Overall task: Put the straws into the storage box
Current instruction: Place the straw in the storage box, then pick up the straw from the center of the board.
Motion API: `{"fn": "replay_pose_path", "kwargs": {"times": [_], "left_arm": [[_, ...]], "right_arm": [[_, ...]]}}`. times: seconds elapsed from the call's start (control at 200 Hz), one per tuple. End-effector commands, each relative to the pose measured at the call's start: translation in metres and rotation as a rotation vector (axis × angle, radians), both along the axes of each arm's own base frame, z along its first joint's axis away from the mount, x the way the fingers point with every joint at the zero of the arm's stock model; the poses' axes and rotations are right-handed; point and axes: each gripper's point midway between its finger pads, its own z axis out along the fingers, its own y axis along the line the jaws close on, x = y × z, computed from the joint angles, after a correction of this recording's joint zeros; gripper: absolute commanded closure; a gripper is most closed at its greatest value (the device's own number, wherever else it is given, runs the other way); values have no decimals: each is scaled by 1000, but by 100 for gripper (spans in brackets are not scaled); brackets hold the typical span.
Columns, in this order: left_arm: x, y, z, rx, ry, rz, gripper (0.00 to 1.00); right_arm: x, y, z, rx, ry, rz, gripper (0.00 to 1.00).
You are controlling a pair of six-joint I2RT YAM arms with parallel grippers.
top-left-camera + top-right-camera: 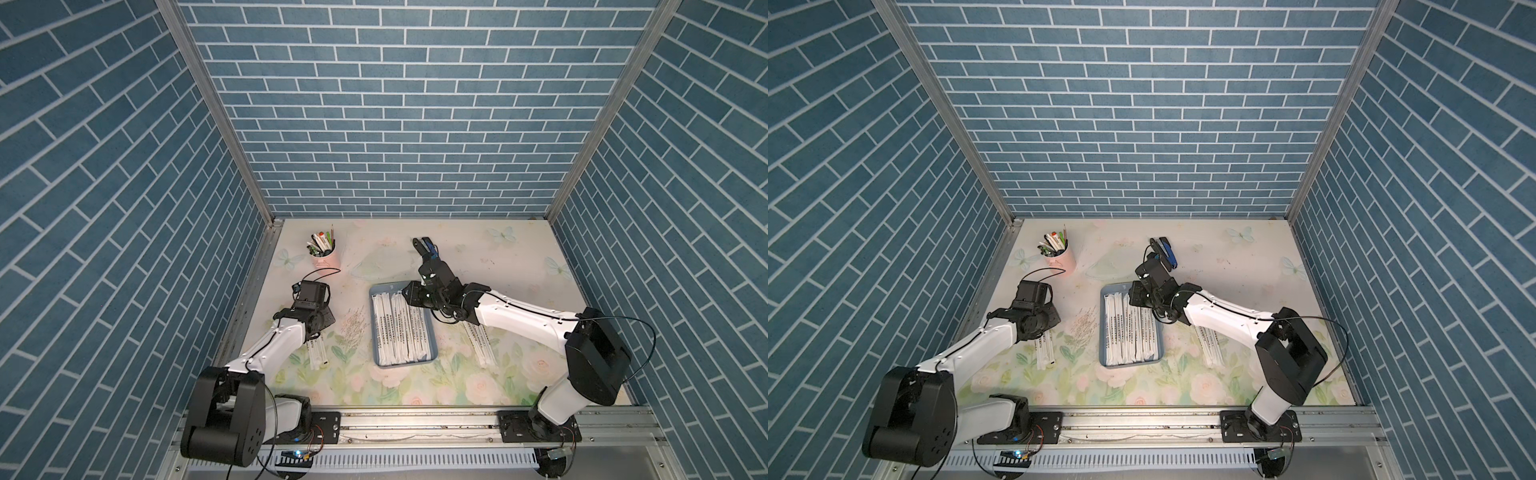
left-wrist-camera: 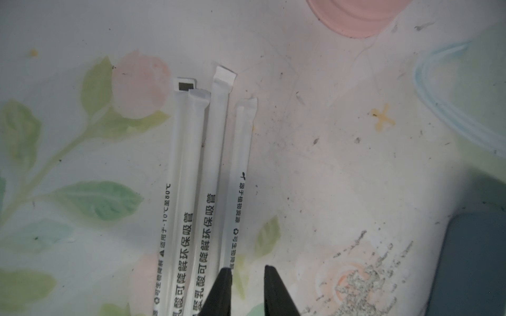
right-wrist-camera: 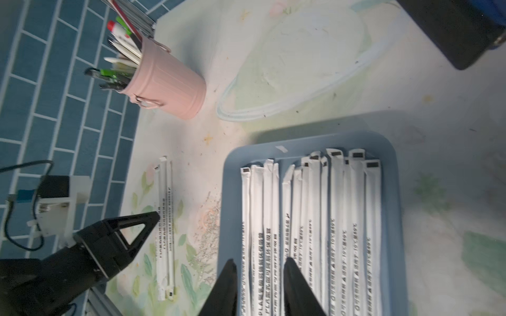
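The storage box [image 1: 376,357] [image 1: 1103,332], a shallow blue-grey tray, lies mid-table with several white wrapped straws [image 1: 401,332] [image 3: 315,205] side by side in it. A small bunch of straws [image 1: 318,353] [image 2: 197,164] lies on the mat to its left. Another bunch [image 1: 482,345] [image 1: 1210,345] lies to its right, partly under my right arm. My left gripper [image 2: 247,270] is low over the left bunch. Its jaws stand narrowly apart over bare mat, one fingertip [image 2: 226,273] against the outermost straw. My right gripper [image 3: 260,266] is part open above the back of the box, with the box's straws showing below the gap.
A pink cup of pens [image 1: 326,257] [image 3: 167,90] stands at the back left, close to the left wall. A dark blue-and-black stapler [image 1: 426,249] [image 1: 1165,251] lies behind the box, just beyond my right wrist. Brick walls close in three sides.
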Motion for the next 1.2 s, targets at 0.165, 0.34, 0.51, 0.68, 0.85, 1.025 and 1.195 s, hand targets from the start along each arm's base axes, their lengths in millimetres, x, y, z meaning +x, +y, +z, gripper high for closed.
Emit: {"fn": "replay_pose_path", "kwargs": {"times": [0.165,0.34,0.51,0.68,0.85,1.025,1.195], "left_arm": [[-1,13,-13,75,63,16,69],[1,11,-20,63,77,9,69],[2,9,-23,57,78,3,69],[1,8,-26,54,87,-1,70],[1,8,-28,59,95,-2,70],[-1,5,-37,50,117,-4,75],[-5,0,-45,40,136,-8,84]], "right_arm": [[4,-18,-1,-53,-37,-3,70],[4,-19,-3,-54,-37,-5,70],[4,-18,-4,-53,-37,-3,70],[5,-18,-3,-48,-38,-6,71],[4,-18,-4,-47,-36,-9,71],[5,-18,-3,-45,-39,-13,71],[6,-21,-2,-49,-46,-23,71]]}}
